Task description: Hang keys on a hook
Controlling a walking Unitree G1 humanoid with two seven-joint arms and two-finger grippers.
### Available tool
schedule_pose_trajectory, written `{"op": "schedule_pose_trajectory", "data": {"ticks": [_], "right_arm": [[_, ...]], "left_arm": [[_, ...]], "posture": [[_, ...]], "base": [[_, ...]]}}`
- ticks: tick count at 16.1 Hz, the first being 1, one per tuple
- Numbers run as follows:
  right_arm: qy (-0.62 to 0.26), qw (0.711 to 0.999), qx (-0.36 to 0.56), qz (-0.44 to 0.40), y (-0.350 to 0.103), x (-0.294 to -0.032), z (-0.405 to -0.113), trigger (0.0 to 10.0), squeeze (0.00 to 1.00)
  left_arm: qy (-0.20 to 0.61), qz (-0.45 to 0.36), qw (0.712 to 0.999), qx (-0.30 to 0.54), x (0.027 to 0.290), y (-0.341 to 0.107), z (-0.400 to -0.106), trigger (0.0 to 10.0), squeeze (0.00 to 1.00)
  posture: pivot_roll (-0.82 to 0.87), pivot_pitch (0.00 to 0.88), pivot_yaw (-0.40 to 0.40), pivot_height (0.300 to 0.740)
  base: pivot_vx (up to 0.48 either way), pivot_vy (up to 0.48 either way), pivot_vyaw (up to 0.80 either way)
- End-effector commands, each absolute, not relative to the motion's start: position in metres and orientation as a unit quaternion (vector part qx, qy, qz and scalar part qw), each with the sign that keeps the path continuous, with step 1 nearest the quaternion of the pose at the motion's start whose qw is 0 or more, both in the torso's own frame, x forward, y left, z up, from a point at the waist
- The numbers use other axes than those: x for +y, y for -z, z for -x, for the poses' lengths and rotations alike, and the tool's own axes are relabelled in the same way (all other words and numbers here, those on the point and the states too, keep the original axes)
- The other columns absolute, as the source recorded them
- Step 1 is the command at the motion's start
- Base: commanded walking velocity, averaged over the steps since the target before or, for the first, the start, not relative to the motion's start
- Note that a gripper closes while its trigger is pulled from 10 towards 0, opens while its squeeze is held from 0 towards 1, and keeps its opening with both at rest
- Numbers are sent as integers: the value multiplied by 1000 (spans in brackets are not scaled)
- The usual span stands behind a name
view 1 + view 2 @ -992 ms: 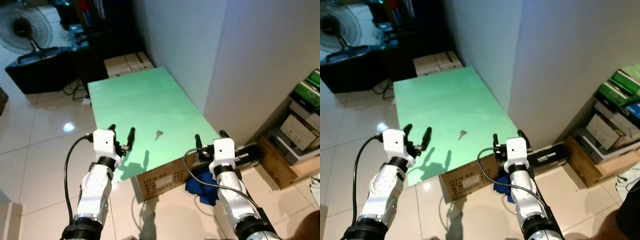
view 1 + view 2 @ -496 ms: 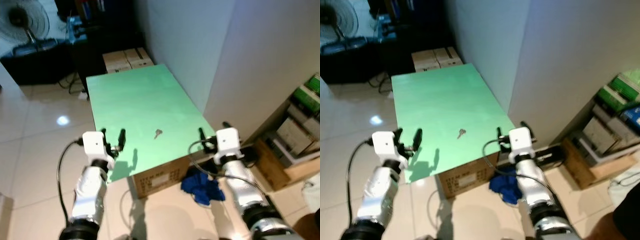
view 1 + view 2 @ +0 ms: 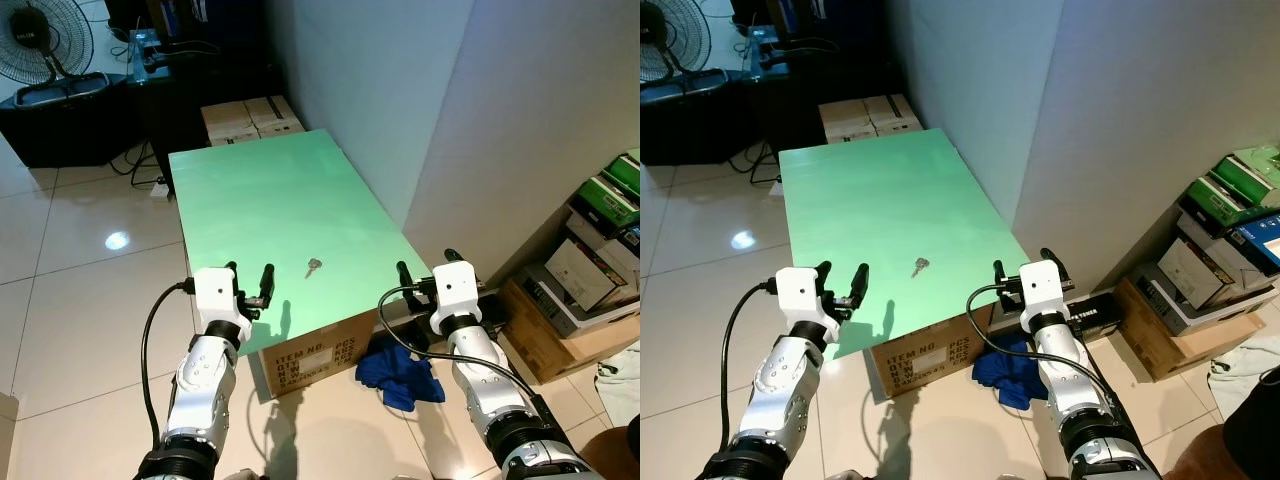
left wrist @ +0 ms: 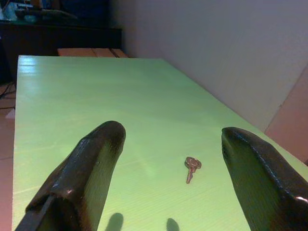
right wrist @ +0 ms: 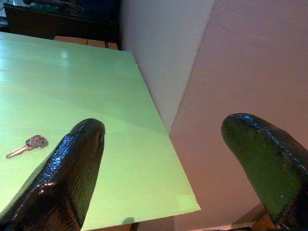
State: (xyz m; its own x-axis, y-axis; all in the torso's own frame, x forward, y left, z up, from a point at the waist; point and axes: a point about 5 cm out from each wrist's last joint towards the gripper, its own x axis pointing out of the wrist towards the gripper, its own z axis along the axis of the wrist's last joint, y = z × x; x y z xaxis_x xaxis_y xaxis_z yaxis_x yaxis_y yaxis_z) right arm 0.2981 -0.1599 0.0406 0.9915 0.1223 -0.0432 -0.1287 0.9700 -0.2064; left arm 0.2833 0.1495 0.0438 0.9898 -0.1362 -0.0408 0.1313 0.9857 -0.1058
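Note:
A small metal key (image 3: 314, 265) lies flat on the green tabletop (image 3: 270, 195), near its front edge; it also appears as the key (image 4: 191, 167) and the key (image 5: 26, 144) in the wrist views. My left gripper (image 3: 249, 277) hovers open at the table's front left corner, a little left of the key. My right gripper (image 3: 425, 268) stands open at the front right corner, beside the wall. Nothing is held by either. No hook can be made out.
The green board rests on cardboard boxes (image 3: 310, 355); more boxes (image 3: 250, 118) stand behind it. A blue cloth (image 3: 398, 375) lies on the tiled floor by the box. A fan (image 3: 45, 45) stands far left. Stacked boxes and files (image 3: 595, 250) fill the right side. A grey wall (image 3: 400, 90) borders the table.
The camera has shifted and steadied, so the table sits a little differently in view. Both grippers stay open near the table's front edge; the key has not moved.

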Motion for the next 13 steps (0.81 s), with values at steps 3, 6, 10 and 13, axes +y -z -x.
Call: {"op": "schedule_pose_trajectory", "data": {"ticks": [3,6,10,13], "right_arm": [[-53,993,33,102,-35,-166,-295,10000,0],[-37,996,36,78,-31,-168,-292,10000,0],[-25,996,35,77,-32,-167,-293,10000,0],[-33,996,38,80,-30,-163,-293,10000,0]], "left_arm": [[73,58,995,28,146,-41,-283,10000,0],[70,54,996,22,144,-41,-282,10000,0],[71,54,996,20,145,-41,-282,10000,0],[71,56,996,22,144,-40,-282,10000,0]], "posture": [[-159,0,33,740],[-152,0,34,740],[-144,0,41,740],[-139,0,44,740]], "base": [[0,0,0],[469,0,0],[466,0,0],[464,0,0]]}}
